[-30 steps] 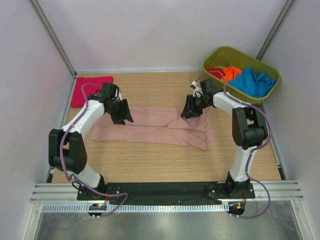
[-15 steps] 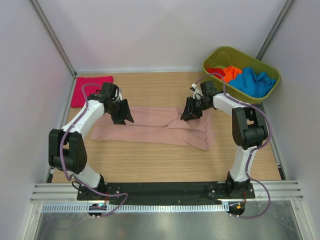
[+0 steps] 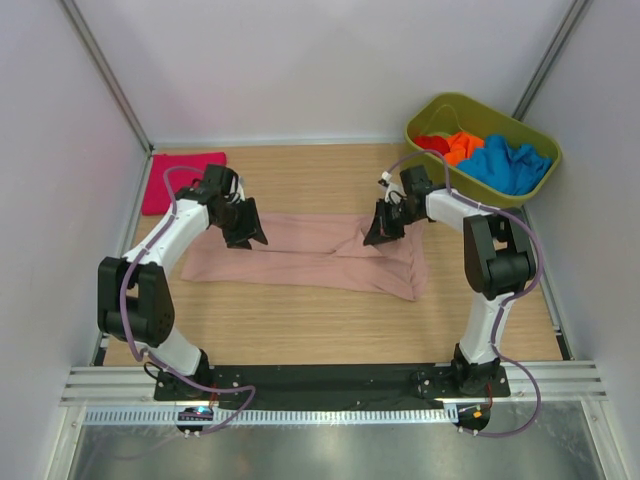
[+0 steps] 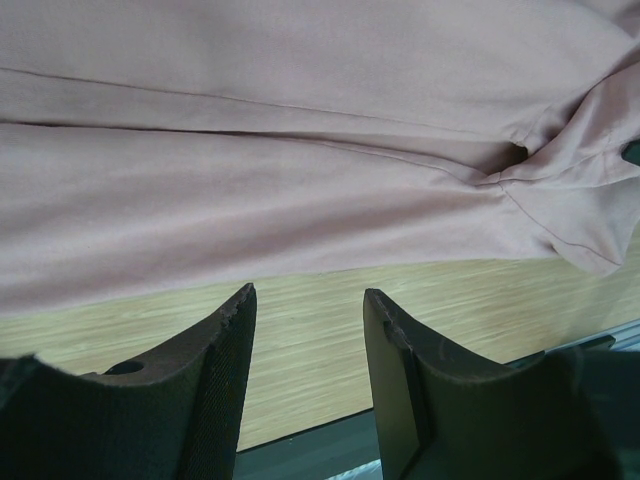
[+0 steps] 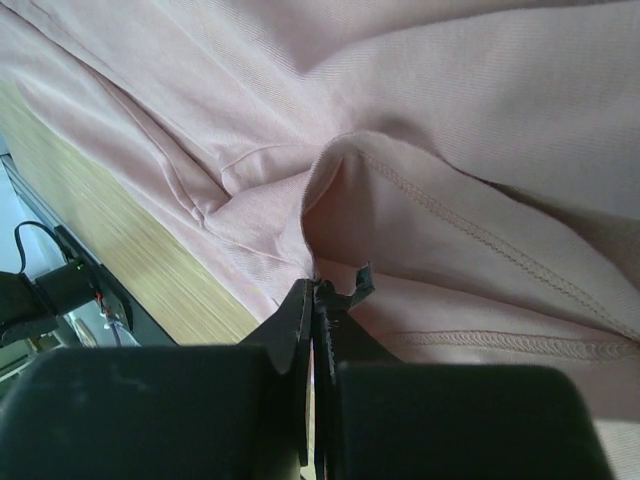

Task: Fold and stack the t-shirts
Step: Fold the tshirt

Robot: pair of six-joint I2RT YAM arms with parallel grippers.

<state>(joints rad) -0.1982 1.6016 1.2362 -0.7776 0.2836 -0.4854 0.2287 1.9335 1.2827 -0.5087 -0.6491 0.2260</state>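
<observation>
A dusty-pink t-shirt point(image 3: 310, 255) lies folded into a long band across the middle of the wooden table. My right gripper point(image 3: 378, 235) is at the band's right part. In the right wrist view it point(image 5: 316, 290) is shut on a raised fold of the pink cloth point(image 5: 450, 120). My left gripper point(image 3: 245, 235) hovers over the band's left part. Its jaws point(image 4: 308, 300) stand open over bare wood with nothing between them, and the pink cloth point(image 4: 300, 150) lies just beyond the tips. A folded magenta t-shirt point(image 3: 178, 180) lies at the far left.
An olive-green tub point(image 3: 452, 100) stands at the far right corner, holding red point(image 3: 430, 143), orange point(image 3: 463, 146) and blue point(image 3: 510, 165) t-shirts. Pale walls close in the table on three sides. A black rail runs along the near edge by the arm bases.
My right gripper has gone from open to shut on the pink cloth and shifted slightly. The left arm has stayed still with its jaws open.
</observation>
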